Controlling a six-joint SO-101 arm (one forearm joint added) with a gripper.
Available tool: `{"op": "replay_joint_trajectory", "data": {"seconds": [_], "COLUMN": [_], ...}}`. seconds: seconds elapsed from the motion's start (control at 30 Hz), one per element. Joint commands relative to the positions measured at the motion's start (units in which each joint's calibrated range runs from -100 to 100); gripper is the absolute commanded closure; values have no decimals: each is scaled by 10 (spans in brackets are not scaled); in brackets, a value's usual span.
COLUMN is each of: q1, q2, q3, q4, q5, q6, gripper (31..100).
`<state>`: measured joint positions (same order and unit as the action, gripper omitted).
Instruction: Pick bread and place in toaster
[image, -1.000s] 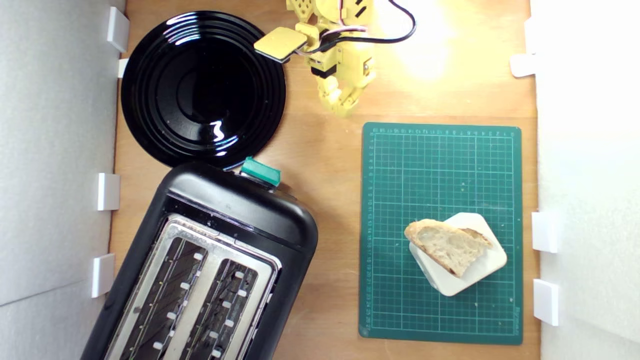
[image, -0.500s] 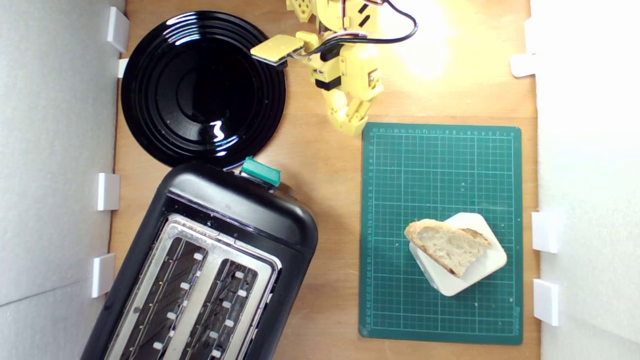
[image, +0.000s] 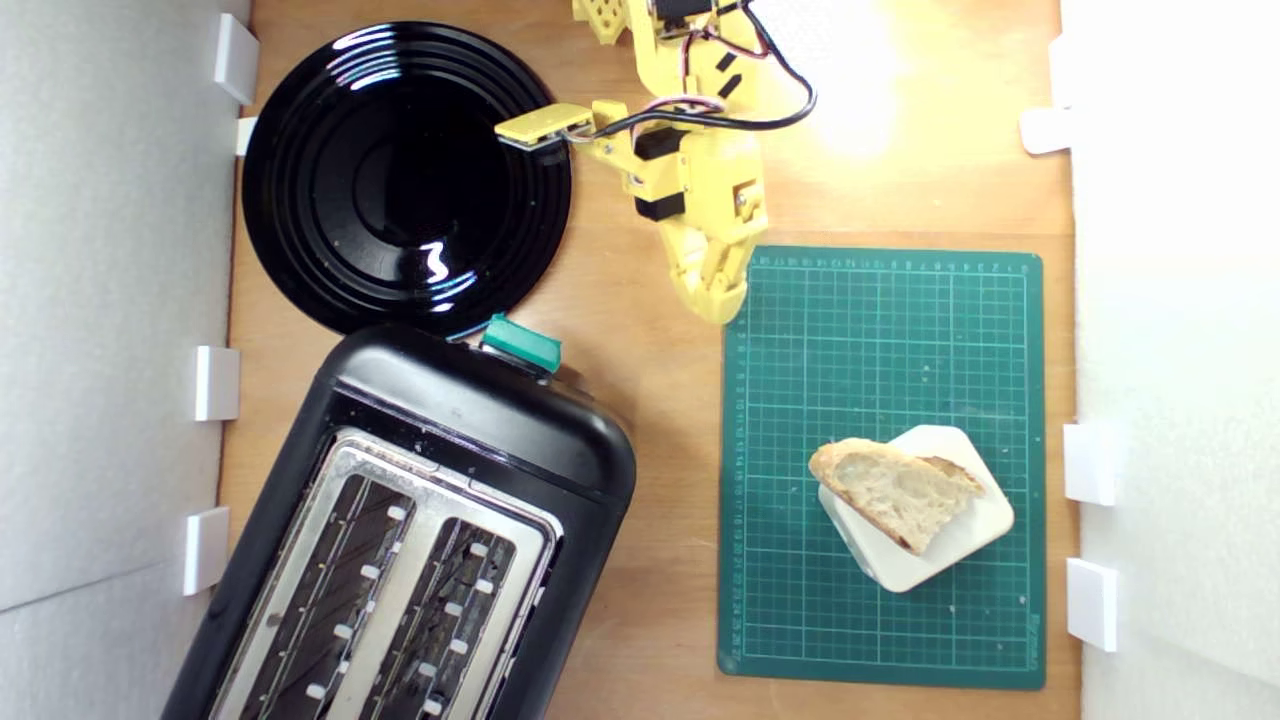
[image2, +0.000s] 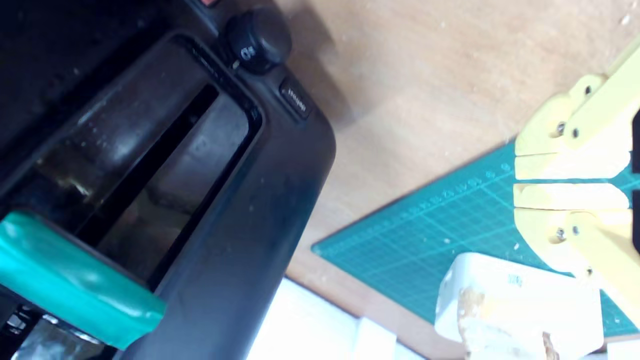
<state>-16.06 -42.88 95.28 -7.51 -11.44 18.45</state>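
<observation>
The bread (image: 893, 491), a pale wedge with a tan crust, lies on a cream-white block (image: 950, 545) on the green mat (image: 880, 350); in the wrist view a bit of the bread (image2: 495, 332) shows on the block (image2: 520, 295). The black toaster (image: 470, 420) with its silver top and teal lever (image: 520, 343) stands at the exterior view's lower left, both slots bare. My yellow gripper (image: 722, 305) hangs over the mat's near corner, far from the bread, shut and holding nothing. The wrist view shows its fingertips (image2: 530, 179) nearly touching, beside the toaster (image2: 240, 200).
A round black plate (image: 300, 180) lies at the exterior view's upper left, close to the toaster's lever end. White foam walls with clips (image: 1090, 463) line both sides of the wooden table (image: 660, 400).
My gripper has moved down the exterior view from beside the plate to the green mat's upper-left corner, nearer the bread. Bread, block and toaster have not moved.
</observation>
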Motion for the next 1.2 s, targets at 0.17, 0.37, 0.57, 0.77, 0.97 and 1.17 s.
{"op": "replay_joint_trajectory", "data": {"seconds": [0.17, 0.37, 0.57, 0.77, 0.97, 1.17], "q1": [-34, -29, -27, -13, 8, 12], "q2": [113, 187, 252, 301, 350, 391], "q3": [-32, -33, -34, -35, -34, -38], "q4": [36, 161, 211, 212, 212, 210], "q5": [-201, -282, -363, -408, -487, -535], "q6": [-67, -129, -143, -143, -143, -140], "gripper": [982, 982, 981, 938, 788, 638]}}
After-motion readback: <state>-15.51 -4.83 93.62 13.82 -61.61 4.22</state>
